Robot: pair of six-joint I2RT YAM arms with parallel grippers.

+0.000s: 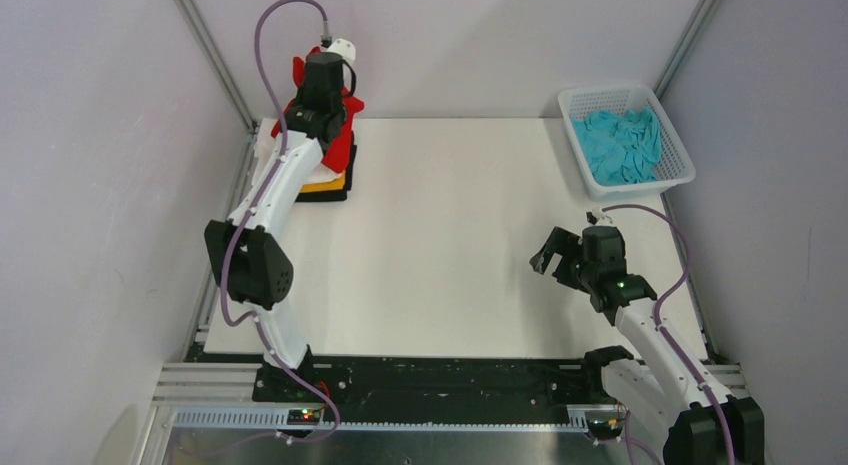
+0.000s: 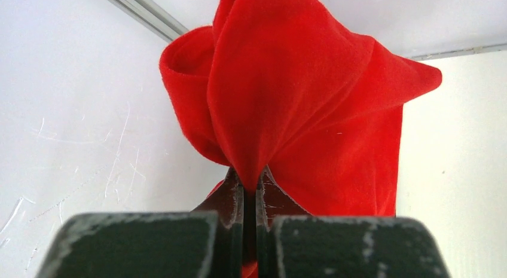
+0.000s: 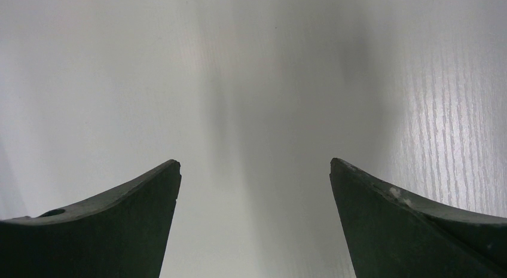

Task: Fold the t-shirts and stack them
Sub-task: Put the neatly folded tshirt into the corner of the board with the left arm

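The left gripper [image 2: 250, 181] is pinching the bunched, drooping red t-shirt [image 2: 299, 98] over the stack [image 1: 326, 188] of folded shirts. The left arm [image 1: 275, 185] is hiding most of that stack. The right gripper [image 3: 254, 188] is hanging open, well right of it.

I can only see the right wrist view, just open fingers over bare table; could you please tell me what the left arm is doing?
Observer: The left gripper is shut on the red t-shirt, which is bunched up.
Operator: Where is that, please?
Observer: Above the stack at the far left corner of the table.
Operator: Are any shirts not yet folded?
Observer: One turquoise t-shirt lies crumpled in the white basket, far right.
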